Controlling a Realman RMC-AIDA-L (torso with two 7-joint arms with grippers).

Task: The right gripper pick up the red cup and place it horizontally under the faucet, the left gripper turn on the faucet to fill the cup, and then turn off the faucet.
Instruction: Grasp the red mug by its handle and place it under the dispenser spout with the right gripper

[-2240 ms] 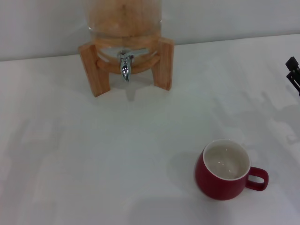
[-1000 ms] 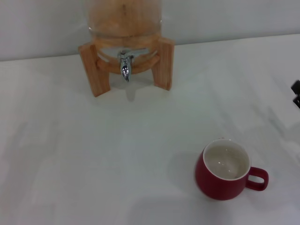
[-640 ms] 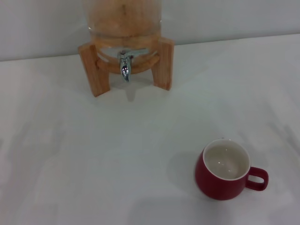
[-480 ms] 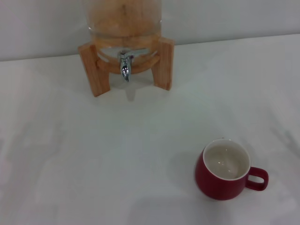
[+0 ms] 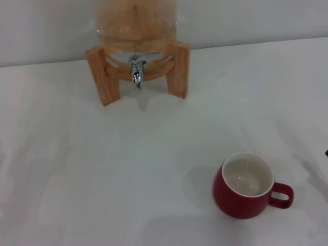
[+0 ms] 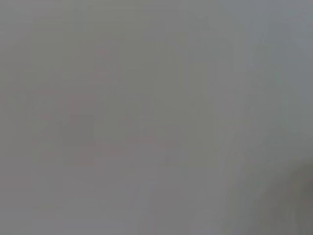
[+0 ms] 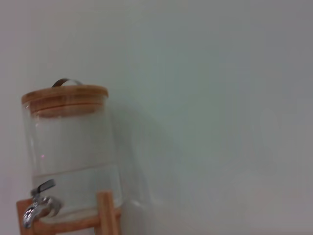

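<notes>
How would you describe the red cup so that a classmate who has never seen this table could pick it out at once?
Start at the wooden-framed drink dispenser at the back of the white table, with its chrome faucet. Come forward and to the robot's right to the red cup, standing alone. It is squat, dark red, white inside, upright, with a small loop handle.

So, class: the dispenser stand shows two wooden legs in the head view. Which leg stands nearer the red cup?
The leg on the robot's right, beside the faucet. The red cup sits toward the table's right front; the other leg stands farther left.
</notes>
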